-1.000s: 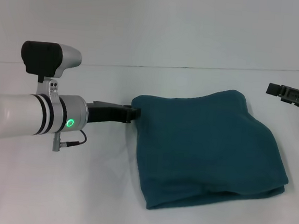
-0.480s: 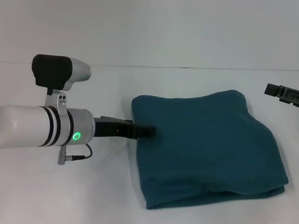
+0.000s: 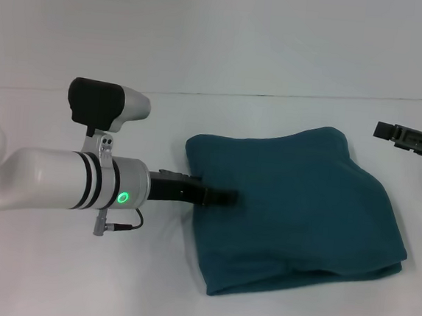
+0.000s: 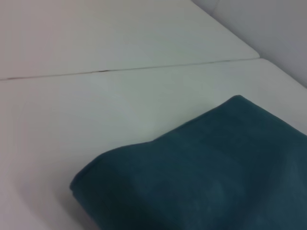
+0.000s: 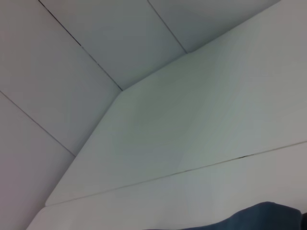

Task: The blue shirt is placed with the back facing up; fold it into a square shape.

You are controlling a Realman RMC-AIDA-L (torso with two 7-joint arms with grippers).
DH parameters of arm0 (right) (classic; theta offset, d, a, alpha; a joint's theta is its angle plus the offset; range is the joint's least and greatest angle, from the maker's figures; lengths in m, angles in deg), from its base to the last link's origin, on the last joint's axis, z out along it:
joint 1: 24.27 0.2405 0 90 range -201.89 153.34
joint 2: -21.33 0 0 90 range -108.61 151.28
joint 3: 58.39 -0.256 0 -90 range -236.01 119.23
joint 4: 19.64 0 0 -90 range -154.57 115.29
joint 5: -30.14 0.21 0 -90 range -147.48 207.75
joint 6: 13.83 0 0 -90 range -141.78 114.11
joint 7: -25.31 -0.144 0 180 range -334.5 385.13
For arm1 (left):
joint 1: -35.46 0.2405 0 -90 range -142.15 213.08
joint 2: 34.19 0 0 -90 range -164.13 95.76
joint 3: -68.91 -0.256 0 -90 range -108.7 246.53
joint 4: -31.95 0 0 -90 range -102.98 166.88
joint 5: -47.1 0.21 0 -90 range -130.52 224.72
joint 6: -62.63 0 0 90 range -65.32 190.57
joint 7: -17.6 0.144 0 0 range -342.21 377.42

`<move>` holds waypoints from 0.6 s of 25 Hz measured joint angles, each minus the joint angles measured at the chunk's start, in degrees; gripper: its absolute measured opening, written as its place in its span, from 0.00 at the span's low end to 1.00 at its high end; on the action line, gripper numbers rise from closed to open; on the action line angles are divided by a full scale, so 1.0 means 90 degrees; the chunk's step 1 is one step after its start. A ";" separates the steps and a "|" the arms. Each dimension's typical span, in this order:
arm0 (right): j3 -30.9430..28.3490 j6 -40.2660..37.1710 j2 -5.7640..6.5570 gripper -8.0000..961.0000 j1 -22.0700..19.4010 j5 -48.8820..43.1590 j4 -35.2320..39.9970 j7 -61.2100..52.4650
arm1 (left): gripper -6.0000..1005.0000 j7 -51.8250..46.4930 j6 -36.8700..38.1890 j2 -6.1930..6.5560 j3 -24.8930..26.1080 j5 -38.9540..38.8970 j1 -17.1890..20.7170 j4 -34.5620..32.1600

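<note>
Left gripper (image 3: 226,197) seemingly over blue shirt (image 3: 303,203)

Left arm (image 3: 53,183): white rounded shell, silver cuff w/ three black rings near the wrist. Green lit ring light (image 3: 124,198) on the cuff. Wrist camera (image 3: 106,103) on top: black front, silver-grey back, on a small silver bracket w/ two screws. Thin black cable (image 3: 122,226) loops under the cuff to a small grey plug. Left gripper (image 3: 226,197): black, narrow. Right gripper (image 3: 412,138) at far right edge: black, flat, blocky, dark grey-green inner parts.
</note>
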 joint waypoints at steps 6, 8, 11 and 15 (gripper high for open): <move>0.0000 -0.0029 -0.0009 0.95 -0.0001 0.0000 0.0000 0.0000 | 0.88 -0.0008 0.0004 -0.0006 0.0000 -0.0031 0.0035 -0.0122; 0.0000 -0.0039 -0.0010 0.95 -0.0003 0.0000 0.0000 0.0000 | 0.85 0.0015 -0.0027 -0.0006 -0.0001 -0.0035 0.0048 -0.0158; 0.0000 -0.0046 -0.0010 0.95 -0.0011 0.0000 0.0000 0.0000 | 0.77 0.0028 -0.0070 -0.0006 -0.0004 -0.0029 0.0036 -0.0161; 0.0000 -0.0046 -0.0010 0.95 -0.0012 0.0000 0.0000 0.0000 | 0.65 0.0031 -0.0114 -0.0006 -0.0007 0.0002 -0.0002 -0.0151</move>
